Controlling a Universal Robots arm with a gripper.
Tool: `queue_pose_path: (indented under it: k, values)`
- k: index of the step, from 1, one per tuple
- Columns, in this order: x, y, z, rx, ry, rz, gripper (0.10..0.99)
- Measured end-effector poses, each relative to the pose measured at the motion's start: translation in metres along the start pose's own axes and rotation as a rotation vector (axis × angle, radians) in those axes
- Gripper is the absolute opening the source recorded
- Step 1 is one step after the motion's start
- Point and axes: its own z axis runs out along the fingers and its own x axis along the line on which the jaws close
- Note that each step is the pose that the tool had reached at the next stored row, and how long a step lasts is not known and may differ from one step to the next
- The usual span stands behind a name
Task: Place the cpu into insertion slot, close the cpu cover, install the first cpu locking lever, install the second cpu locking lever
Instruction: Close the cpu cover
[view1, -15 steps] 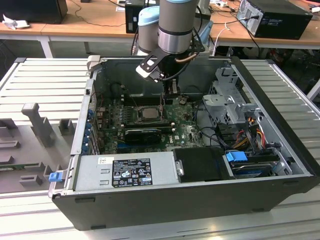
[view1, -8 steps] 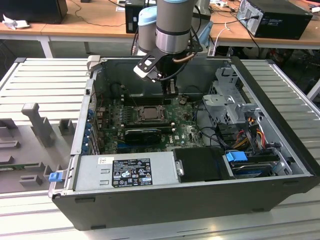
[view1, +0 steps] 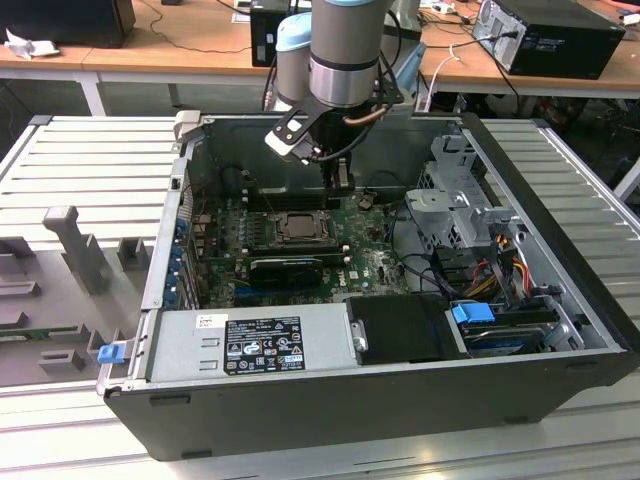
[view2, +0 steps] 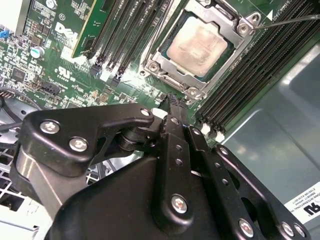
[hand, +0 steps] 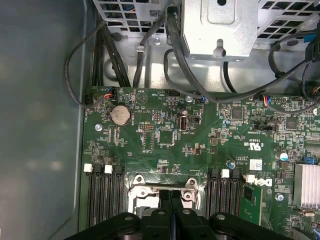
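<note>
**Inside the open computer case: cpu seated, claw empty beside the socket**

In the exterior view, the gripper (view1: 340, 180) hangs low over the motherboard (view1: 375, 255), near the insertion slot (view1: 297, 228).

In the second wrist view, the cpu (view2: 199, 42) lies flat in the slot. The cpu cover (view2: 161, 47) appears to be down around it, and a thin wire lever (view2: 292, 20) runs off to one side. The fingertips (view2: 172, 102) are pressed together on nothing, just beside the socket's corner.

In the first wrist view, the closed fingers sit over the slot's edge.

I judge the lever step to be in hand. It calls for catching that slim wire and pressing it under its catch without slipping.
</note>
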Motion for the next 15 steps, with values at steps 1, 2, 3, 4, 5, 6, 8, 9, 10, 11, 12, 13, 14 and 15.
queue_pose_path:
  k: [1,2,3,4,5,6,8,9,10,11,12,13,14,15]
  values:
    - [0.0,-0.0004,0.0,0.0,0.0,0.0,0.106]
    - [0.0,-0.0008,0.0,0.0,0.0,0.0,0.106]
    - [0.0,-0.0009,0.0,0.0,0.0,0.0,0.106]
    - [0.0,-0.0011,0.0,0.0,0.0,0.0,0.106]
    - [0.0001,-0.0016,-0.0001,0.0,0.0,0.0,0.106]
    - [0.0001,-0.002,-0.0001,0.0,0.0,0.0,0.106]
    - [0.0002,-0.0033,-0.0001,0.0,0.0,0.0,0.106]
    - [0.0002,-0.0044,-0.0001,0.0,0.0,0.0,0.106]
    - [0.0002,-0.0059,-0.0001,0.0,0.0,0.0,0.106]
    - [0.0003,-0.0072,0.0002,0.0,0.0,0.0,0.106]
    - [0.0003,-0.0081,0.0004,0.0,0.0,0.0,0.106]
    - [0.0004,-0.0096,0.0006,0.0,-0.0001,0.0,0.106]
    - [0.0004,-0.0112,0.0008,0.0,-0.0001,0.0,0.106]
    - [0.0005,-0.0125,0.0011,0.0,0.0001,0.0,0.106]
